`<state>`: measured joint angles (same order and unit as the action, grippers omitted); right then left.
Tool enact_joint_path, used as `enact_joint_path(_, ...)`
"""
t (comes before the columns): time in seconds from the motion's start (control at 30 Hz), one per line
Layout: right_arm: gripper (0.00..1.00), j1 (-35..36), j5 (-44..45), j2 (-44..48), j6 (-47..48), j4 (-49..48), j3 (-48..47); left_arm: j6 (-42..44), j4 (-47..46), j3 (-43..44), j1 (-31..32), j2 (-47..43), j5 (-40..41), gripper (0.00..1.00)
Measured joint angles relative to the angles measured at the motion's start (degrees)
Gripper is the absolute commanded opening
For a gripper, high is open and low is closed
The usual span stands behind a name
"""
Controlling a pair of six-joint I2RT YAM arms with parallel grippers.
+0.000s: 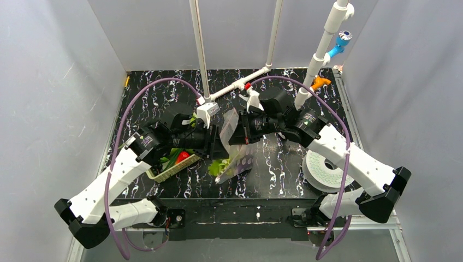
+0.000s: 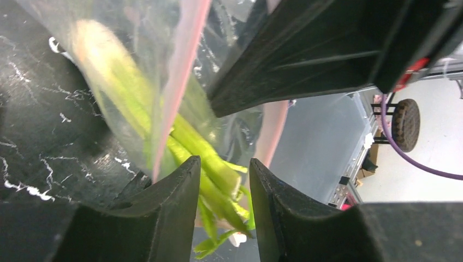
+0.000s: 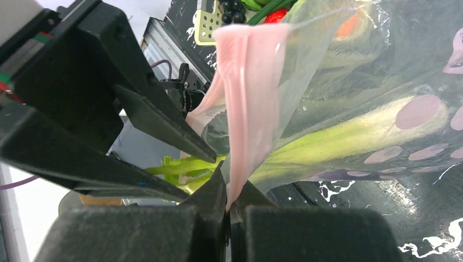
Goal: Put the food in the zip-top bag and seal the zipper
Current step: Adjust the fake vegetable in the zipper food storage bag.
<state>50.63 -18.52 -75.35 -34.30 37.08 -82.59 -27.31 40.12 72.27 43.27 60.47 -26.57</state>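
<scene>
A black tabletop veined with white marbling carries everything. On its left part sits a shallow woven tan basket (red and green food pieces lie inside it, not on the surface). Toward the right edge lies a flat white dotted disc with a centre hole, partly hidden. White plastic pipes rise from the far half.
</scene>
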Motion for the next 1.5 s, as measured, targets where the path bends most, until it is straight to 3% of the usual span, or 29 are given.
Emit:
enact_joint_path(0.13,0.01,0.00,-0.02,0.00,0.02,0.02,0.00,0.81,2.51,-0.31,0.09,0.52,2.56,0.32)
enact_joint_path(0.53,0.01,0.02,-0.02,-0.02,0.09,0.24,0.00,4.83,9.05,0.00,4.04,5.27,6.27,0.55)
enact_joint_path(0.67,0.01,0.02,0.04,-0.02,0.09,0.57,0.00,4.96,10.40,1.40,5.09,7.26,6.71,0.57)
enact_joint_path(1.03,0.01,4.42,8.79,-0.02,0.48,2.25,-0.02,-4.46,6.73,-2.73,5.35,6.14,12.63,0.69)
enact_joint_path(1.27,0.01,9.09,19.87,0.00,0.63,2.10,-0.11,-8.17,2.71,-5.42,5.35,3.19,15.41,0.60)
enact_joint_path(1.5,0.01,9.14,24.74,0.17,0.46,1.53,0.02,-7.74,1.84,-8.76,5.35,3.23,15.23,0.48)
